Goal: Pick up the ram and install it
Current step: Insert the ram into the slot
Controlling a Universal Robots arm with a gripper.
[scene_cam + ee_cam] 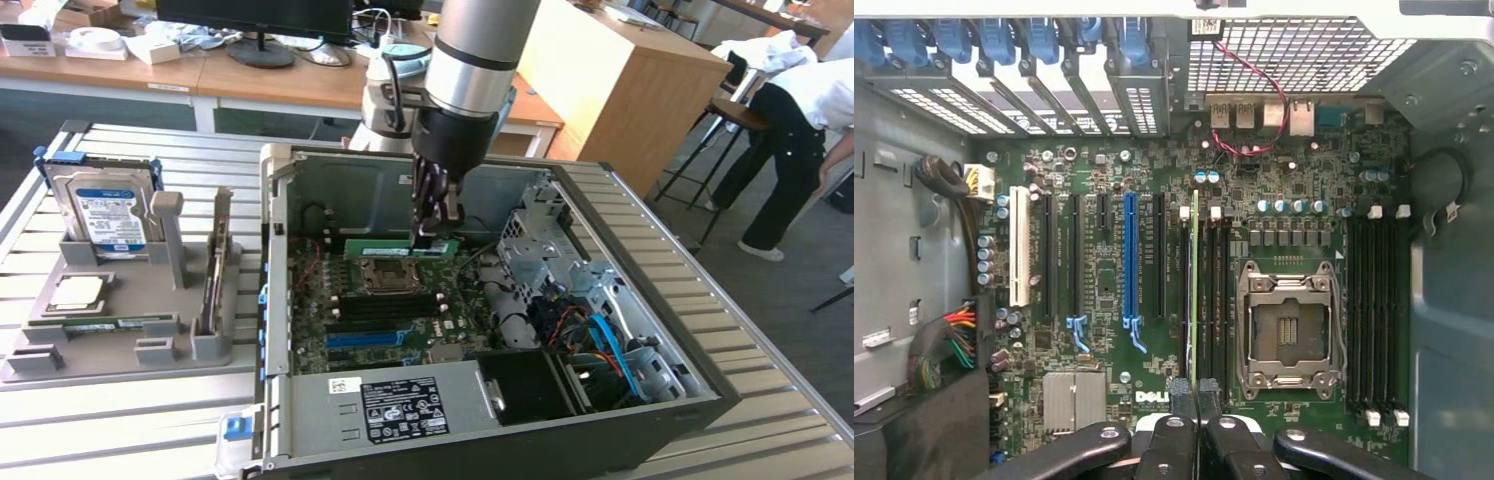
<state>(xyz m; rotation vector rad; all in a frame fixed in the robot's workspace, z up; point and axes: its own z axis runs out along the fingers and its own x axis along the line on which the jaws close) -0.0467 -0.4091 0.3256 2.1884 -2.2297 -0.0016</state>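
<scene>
The ram (395,247) is a thin green stick held level inside the open computer case (274,260), just above the motherboard (354,330) beside the CPU socket (387,272). My gripper (429,238) reaches down from above and is shut on the ram's upper edge near one end. In the wrist view the ram (1195,280) shows edge-on as a thin green line between the gripper (1194,397) fingers. It runs in line with the black memory slots (1216,290) next to the CPU socket (1289,325). Whether it touches a slot I cannot tell.
A grey parts holder (120,310) at the exterior view's left carries a hard drive (100,215). A blue slot (1131,260) and cables (959,335) lie on the board. A drive cage (547,250) and case walls hem the gripper in. A person (801,130) stands at the far right.
</scene>
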